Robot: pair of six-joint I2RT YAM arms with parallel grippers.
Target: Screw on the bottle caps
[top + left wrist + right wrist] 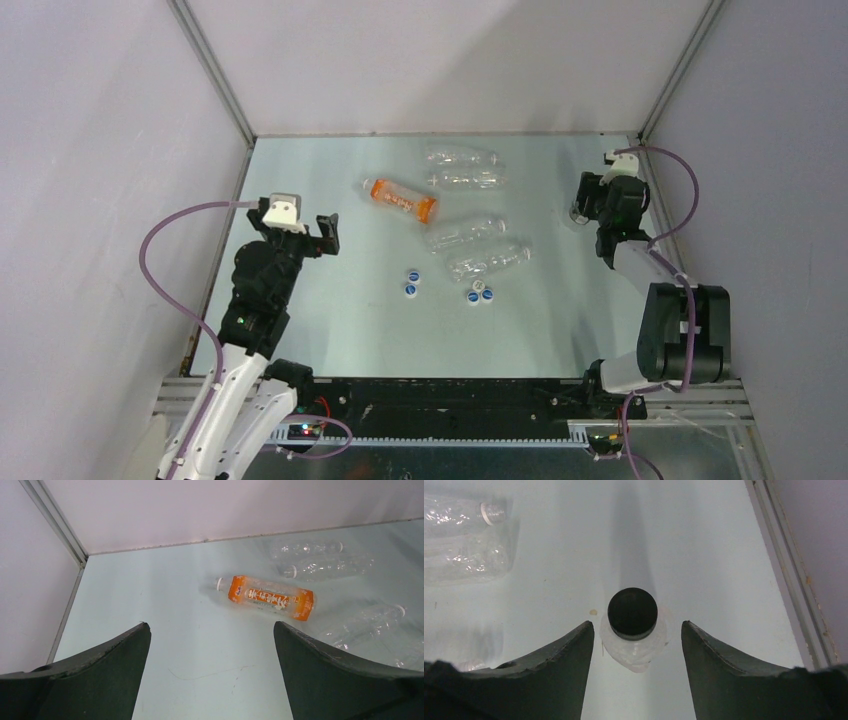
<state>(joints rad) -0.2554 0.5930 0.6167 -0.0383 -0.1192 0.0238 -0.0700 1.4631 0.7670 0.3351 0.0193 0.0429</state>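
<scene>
The pale counter carries an orange-labelled bottle and four clear bottles, all lying flat. Blue-topped caps sit near them. A black-capped bottle stands upright by the right edge.

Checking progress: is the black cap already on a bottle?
Yes, the black cap sits atop an upright bottle within the open right gripper.

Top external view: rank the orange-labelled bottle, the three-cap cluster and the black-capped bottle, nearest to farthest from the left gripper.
1. orange-labelled bottle, lying centre-back.
2. three-cap cluster, centre-right.
3. black-capped bottle, upright, far right.
</scene>
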